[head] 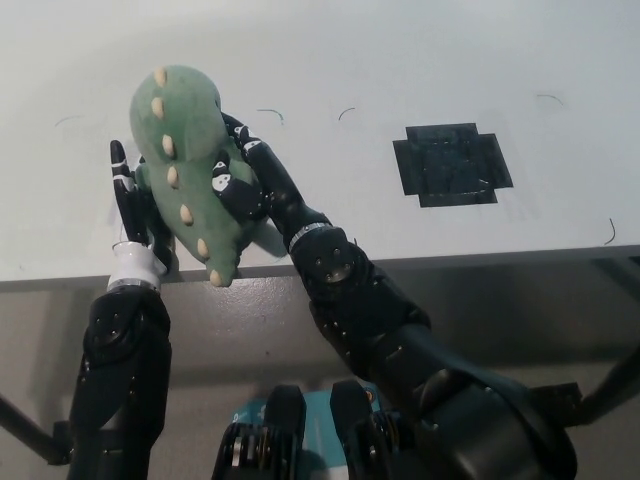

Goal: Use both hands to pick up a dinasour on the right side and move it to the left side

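**Plush dinosaur clamped between both hands at the table's left side**

The white table (420, 70) filled most of the head view, its near edge running across the middle. A black cross-shaped patch of tape (452, 163) lay flat on the right part, well apart from the action. The green plush dinosaur (180, 150), with cream spikes down its back, sat over the left part of the table, near the front edge, its tail tip reaching that edge. The right hand (245, 175) pressed against the toy's right flank, fingers curled onto the body. The left hand (132, 205) stood against the opposite flank, fingers straight and together. Judged from this, the carry was nearly done; the next move called for lowering the toy and parting both hands evenly. Nothing blocked the spot.
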